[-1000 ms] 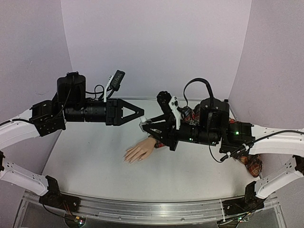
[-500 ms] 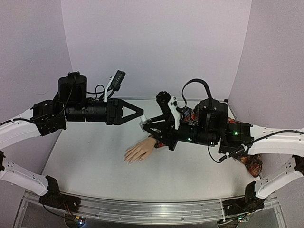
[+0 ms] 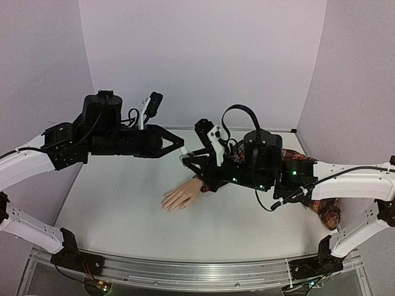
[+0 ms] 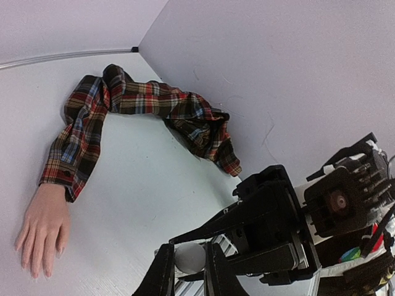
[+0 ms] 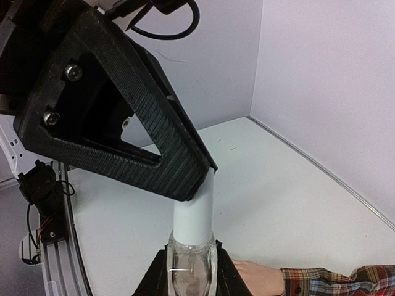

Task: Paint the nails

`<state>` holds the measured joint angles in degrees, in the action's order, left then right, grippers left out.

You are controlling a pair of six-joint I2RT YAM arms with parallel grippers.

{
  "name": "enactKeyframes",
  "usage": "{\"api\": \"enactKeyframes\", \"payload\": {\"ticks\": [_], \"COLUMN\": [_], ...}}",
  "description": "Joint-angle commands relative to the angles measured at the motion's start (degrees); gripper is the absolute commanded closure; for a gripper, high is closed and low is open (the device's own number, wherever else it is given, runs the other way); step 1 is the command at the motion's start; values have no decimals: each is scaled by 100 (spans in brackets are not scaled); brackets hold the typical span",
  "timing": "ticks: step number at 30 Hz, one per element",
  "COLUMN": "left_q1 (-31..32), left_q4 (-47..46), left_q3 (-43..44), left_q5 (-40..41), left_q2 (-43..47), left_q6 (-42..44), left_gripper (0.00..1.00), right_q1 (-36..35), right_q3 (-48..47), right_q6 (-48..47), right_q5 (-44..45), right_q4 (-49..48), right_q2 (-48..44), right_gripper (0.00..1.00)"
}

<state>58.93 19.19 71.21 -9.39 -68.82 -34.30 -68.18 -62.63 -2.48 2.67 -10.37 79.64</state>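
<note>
A pale mannequin hand [image 3: 182, 196] lies palm down on the white table, ending a red plaid sleeve [image 3: 296, 179]; it also shows in the left wrist view [image 4: 42, 228]. Its nails can be made out. My right gripper [image 5: 190, 268] is shut on a small clear bottle [image 5: 189, 271] and holds it above the table behind the hand. My left gripper [image 4: 188, 259] is shut on the bottle's white cap [image 5: 195, 213], which sits on the bottle. The two grippers meet above the table in the top view [image 3: 185, 155].
The plaid sleeve [image 4: 123, 105] trails to the back right corner of the table [image 3: 123, 209]. Pale lavender walls close in the back and both sides. A metal rail [image 3: 185, 274] runs along the near edge.
</note>
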Motion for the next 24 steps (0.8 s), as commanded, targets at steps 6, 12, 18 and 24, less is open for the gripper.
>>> {"api": "enactKeyframes", "payload": {"ticks": [6, 12, 18, 24], "left_q1": [12, 16, 9, 2], "left_q4": [732, 879, 699, -637], "left_q3": [640, 775, 754, -44], "left_q5": [1021, 1177, 986, 189], "left_q2": [-85, -153, -236, 365], "left_q6": [-740, -990, -1067, -527], "left_gripper": [100, 100, 99, 30], "right_q1": [-141, -376, -449, 110], "right_q3": [-476, -662, -656, -2], "right_q6": [-294, -641, -802, 81], "right_q5": [991, 1951, 2355, -485], "right_q4": [-132, -148, -159, -385], "right_q2": [431, 646, 671, 6], "right_gripper": [100, 100, 100, 100]}}
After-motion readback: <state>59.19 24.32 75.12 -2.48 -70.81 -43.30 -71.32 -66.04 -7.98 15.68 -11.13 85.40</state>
